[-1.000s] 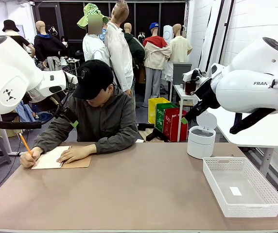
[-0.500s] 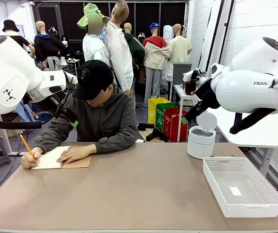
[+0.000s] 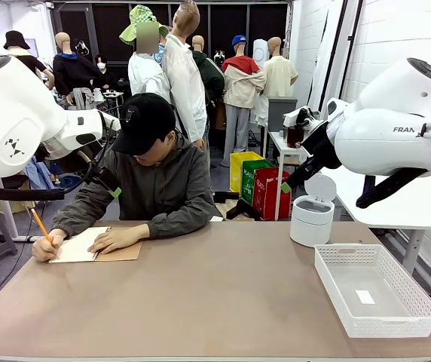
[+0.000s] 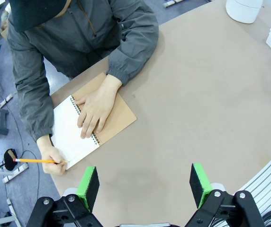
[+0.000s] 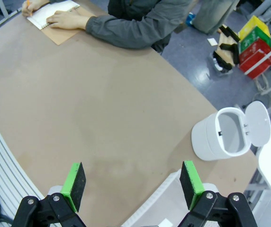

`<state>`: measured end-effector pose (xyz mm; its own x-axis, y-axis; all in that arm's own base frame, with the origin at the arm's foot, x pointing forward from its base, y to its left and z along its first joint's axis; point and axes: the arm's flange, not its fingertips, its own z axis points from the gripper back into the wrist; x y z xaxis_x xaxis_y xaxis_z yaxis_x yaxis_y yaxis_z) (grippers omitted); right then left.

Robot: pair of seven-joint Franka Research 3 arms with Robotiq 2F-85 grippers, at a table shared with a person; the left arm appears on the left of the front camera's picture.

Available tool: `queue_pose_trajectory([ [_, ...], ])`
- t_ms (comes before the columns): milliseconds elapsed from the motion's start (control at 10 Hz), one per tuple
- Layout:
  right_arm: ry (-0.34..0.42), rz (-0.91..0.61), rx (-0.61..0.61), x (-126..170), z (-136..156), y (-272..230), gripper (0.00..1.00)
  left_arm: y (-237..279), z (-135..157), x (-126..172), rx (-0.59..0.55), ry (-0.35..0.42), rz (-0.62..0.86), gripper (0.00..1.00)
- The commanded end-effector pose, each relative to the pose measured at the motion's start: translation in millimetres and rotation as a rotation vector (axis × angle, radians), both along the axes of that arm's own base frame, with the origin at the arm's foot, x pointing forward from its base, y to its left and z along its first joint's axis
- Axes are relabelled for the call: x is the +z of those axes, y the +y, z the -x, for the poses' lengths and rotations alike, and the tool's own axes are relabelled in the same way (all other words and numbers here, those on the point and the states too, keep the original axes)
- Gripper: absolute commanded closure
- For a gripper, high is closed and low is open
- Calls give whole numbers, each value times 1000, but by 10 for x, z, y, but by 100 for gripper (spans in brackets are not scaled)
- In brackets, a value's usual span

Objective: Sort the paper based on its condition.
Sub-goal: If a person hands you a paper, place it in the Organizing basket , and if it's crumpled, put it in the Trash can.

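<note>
Nothing has shifted in the last second: the paper [image 3: 76,245] still lies in the open notebook [image 3: 127,253] at the far left of the table, pinned under the person's hand [image 3: 117,238]. The left gripper [image 4: 145,182] and right gripper [image 5: 133,182] hang above the table, jaws wide apart and empty, so sorting has not begun

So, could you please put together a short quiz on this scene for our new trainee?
1. True or false: the left gripper is shut on a sheet.
2. What does the person's hand hold at the edge of the spiral notebook?
3. What lies in the white basket? A) a small white label B) a crumpled ball C) a second notebook

Key: 1. False: its jaws are open and hold nothing. 2. A pencil. 3. A.
</note>
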<state>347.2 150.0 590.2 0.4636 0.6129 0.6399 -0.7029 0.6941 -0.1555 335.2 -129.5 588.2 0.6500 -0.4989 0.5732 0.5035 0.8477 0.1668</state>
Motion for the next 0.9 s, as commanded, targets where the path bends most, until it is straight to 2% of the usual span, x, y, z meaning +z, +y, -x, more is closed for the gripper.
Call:
queue_pose_trajectory([
  [0,1,-1,1,0,-1,-2,0,-3,-9,17,0,1,-1,0],
  [800,1,-1,1,0,-1,-2,0,-3,-9,17,0,1,-1,0],
])
